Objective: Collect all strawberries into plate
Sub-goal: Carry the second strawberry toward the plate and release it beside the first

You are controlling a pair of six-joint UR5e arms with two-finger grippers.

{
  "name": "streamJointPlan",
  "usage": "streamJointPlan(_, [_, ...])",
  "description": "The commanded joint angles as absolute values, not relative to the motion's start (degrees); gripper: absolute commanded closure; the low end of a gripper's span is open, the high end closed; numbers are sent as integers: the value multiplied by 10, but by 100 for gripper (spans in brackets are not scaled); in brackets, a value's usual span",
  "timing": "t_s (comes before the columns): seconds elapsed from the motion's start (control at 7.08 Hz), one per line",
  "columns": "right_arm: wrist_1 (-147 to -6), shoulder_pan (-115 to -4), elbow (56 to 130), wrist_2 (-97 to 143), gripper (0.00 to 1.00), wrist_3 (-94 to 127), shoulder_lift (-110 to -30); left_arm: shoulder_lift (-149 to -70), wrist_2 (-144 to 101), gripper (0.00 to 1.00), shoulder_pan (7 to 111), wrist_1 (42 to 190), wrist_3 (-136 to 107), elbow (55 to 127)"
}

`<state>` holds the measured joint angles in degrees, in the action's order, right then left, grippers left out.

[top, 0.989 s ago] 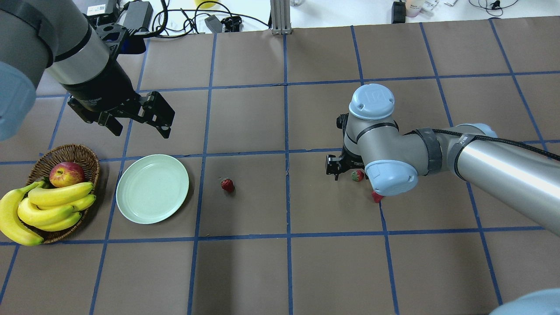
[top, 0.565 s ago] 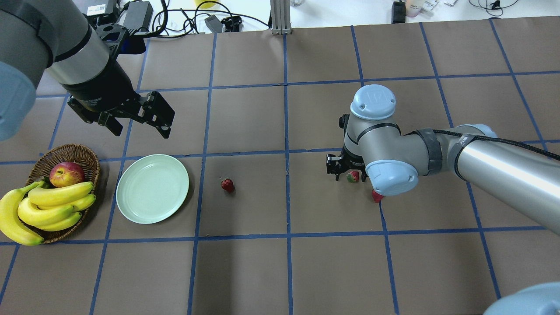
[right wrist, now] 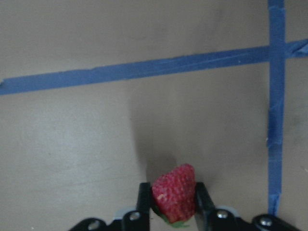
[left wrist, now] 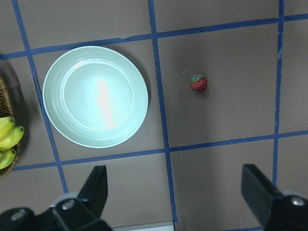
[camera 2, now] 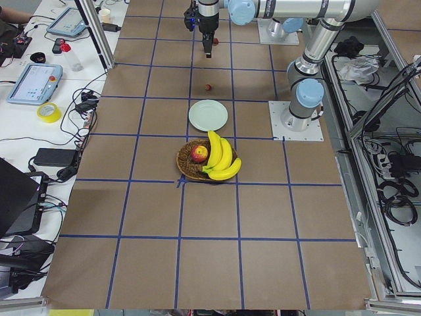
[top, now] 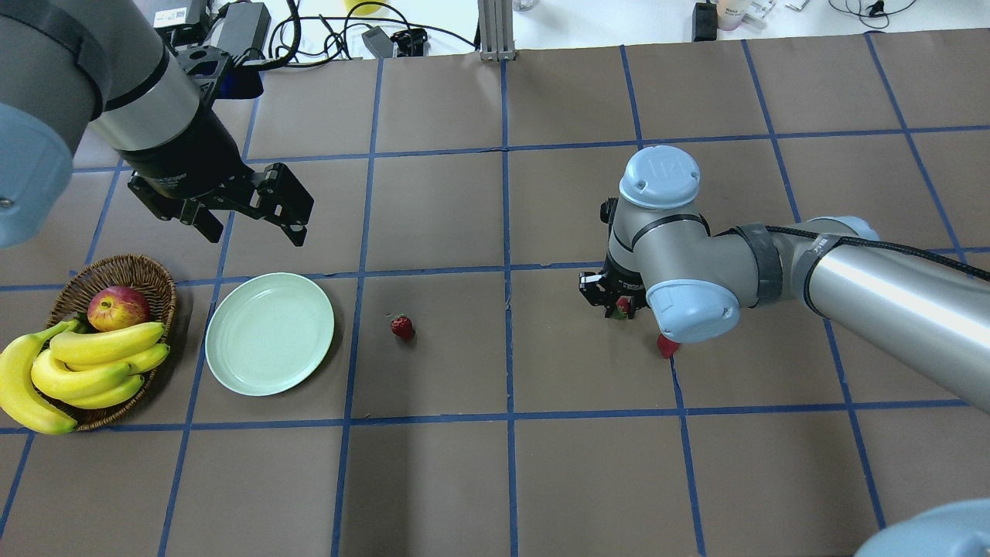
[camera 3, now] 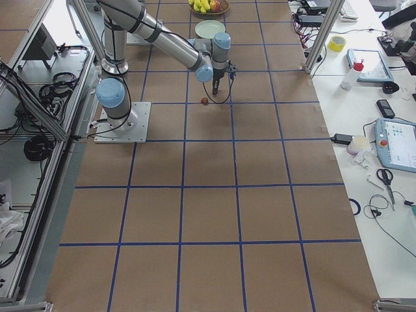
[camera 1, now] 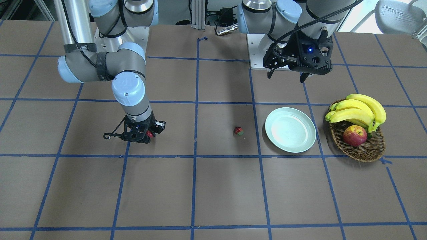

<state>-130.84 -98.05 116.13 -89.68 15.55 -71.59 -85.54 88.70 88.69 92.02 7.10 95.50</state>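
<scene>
My right gripper (top: 619, 305) is low at the table and shut on a strawberry (right wrist: 174, 198), which sits red between the two pads; it also shows in the front view (camera 1: 150, 134). A second strawberry (top: 401, 326) lies on the table right of the pale green plate (top: 269, 334), which has nothing on it. A third strawberry (top: 667, 346) peeks out from under my right arm's wrist joint. My left gripper (top: 251, 226) hangs open and empty above the table behind the plate; its wrist view shows the plate (left wrist: 95, 96) and the second strawberry (left wrist: 198, 83).
A brown wicker basket (top: 116, 269) with a red-yellow apple (top: 117, 307) and a bunch of bananas (top: 85, 363) stands left of the plate at the table's left edge. Cables and devices lie beyond the far edge.
My right gripper has closed on the strawberry. My left gripper has drifted a little.
</scene>
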Motion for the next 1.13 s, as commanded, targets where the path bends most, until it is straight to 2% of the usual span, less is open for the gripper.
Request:
streamJointPlan(0.0, [-1299,-1014,1130,-871,89,267,-719,-860,887,0,887,918,65,956])
streamJointPlan(0.42, [-1310,-1157,1059,-827,88,463,-668,-853,850,0,888,920,64,955])
streamJointPlan(0.71, [-1336,-1186,992,-796,87,524,-613,-852,839,0,886,918,63,954])
streamJointPlan(0.85, [-1337,-1187,981,-795,84,523,-599,-850,841,0,884,918,62,951])
streamJointPlan(0.99, [-1336,-1187,984,-796,63,519,-596,-852,836,0,884,918,62,954])
